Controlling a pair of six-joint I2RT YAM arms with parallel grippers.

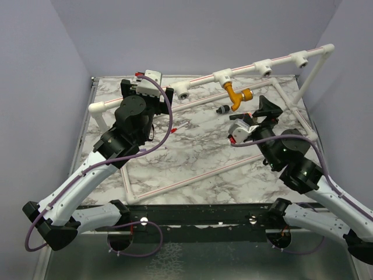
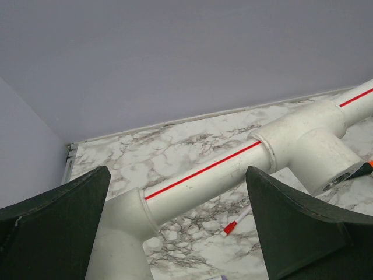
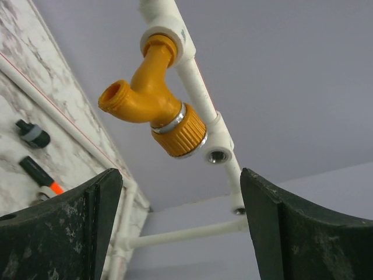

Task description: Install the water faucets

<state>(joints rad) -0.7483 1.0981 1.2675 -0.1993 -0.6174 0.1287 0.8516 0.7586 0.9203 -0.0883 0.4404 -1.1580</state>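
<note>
**Right gripper** (image 3: 178,186): mine. Jaws spread wide, nothing between them. It points up at the faucet and is apart from it.

**Left gripper** (image 2: 178,175): mine. Also wide open and holding nothing. The white pipe (image 2: 204,170) runs across just ahead of the gap; I cannot tell whether I touch it.

**Orange faucet** (image 3: 152,99): its neck sits in a tee socket (image 3: 166,28) of the raised pipe. The spout mouth hangs lowest and the ribbed knob with its silver ring faces sideways.

**Empty socket** (image 3: 217,155): next along the same pipe. The top view shows others also unfilled.

**Counter** (image 1: 192,157): carries a small dark grey-banded piece (image 3: 32,133), a black orange-tipped piece (image 3: 38,174) and a thin red-tipped stick (image 2: 236,223). I cannot tell whether either dark piece is a faucet.

**Step, as judged:** one faucet is fitted and several sockets are waiting.

**Next move:** check that the orange faucet is seated. Then find another faucet, lower the right gripper over it and close on its body. Carry the threaded end square to an open socket while the left gripper steadies the pipe.
</note>
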